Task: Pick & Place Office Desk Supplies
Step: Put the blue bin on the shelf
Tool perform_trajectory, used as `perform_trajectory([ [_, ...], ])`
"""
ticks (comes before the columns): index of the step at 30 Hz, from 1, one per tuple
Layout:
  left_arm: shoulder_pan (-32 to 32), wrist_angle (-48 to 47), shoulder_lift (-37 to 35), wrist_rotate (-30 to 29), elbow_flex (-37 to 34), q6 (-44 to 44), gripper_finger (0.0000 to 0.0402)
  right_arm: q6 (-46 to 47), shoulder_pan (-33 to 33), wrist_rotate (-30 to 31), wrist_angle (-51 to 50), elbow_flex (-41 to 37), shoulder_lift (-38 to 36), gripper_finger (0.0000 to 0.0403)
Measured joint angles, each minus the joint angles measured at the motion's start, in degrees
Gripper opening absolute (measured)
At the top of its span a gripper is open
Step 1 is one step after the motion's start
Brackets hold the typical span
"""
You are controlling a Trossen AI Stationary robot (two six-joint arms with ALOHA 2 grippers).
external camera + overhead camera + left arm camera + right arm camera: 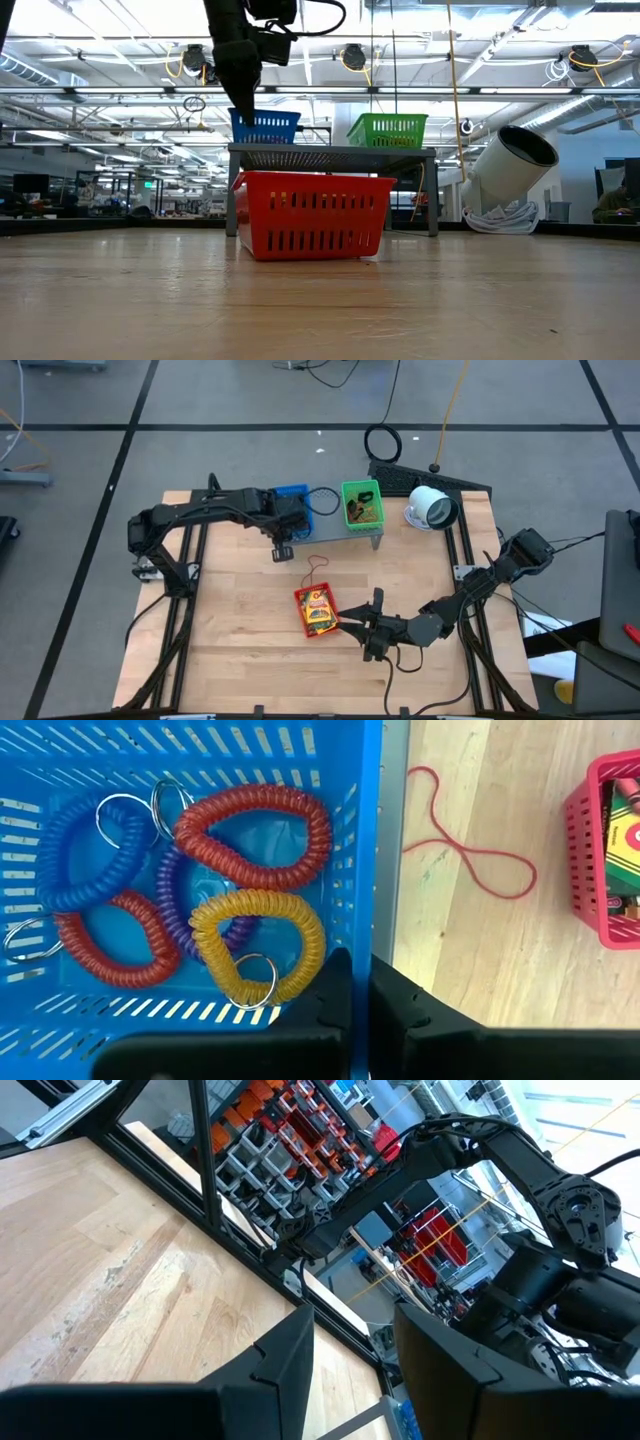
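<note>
Right, your left pincer (283, 552) hangs closed on the blue bin's (293, 493) front edge on the shelf (377, 532); coil bands (255, 840) already lie inside. The red band (318, 567) lies loose on the counter (230, 620), btw the shelf and the red bin (317, 610) w/ its packets. Right pincer (368, 623) sits part open beside the red bin, holding nothing. Looks like you're btw drops. Next, prob. the red band: it's thin and flat, so open up, come down low, pinch it.
</note>
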Motion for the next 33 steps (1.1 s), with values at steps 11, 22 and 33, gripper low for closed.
perform_trajectory([
  [11, -1.5, 0.0, 0.0, -1.2, 0.0, -0.7, 0.0032, -0.2, 0.0, 0.0, 0.0, 0.0, 0.0, 0.0130],
  [22, -2.2, 0.0, -0.2, -1.2, 0.0, 0.0, 0.0037, -0.2, 0.0, 0.0, 0.0, 0.0, 0.0, 0.0130],
  [33, -2.2, -2.1, -2.1, -1.1, 2.5, -0.5, 0.0038, -0.2, 0.0, 0.0, 0.0, 0.0, 0.0, 0.0130],
])
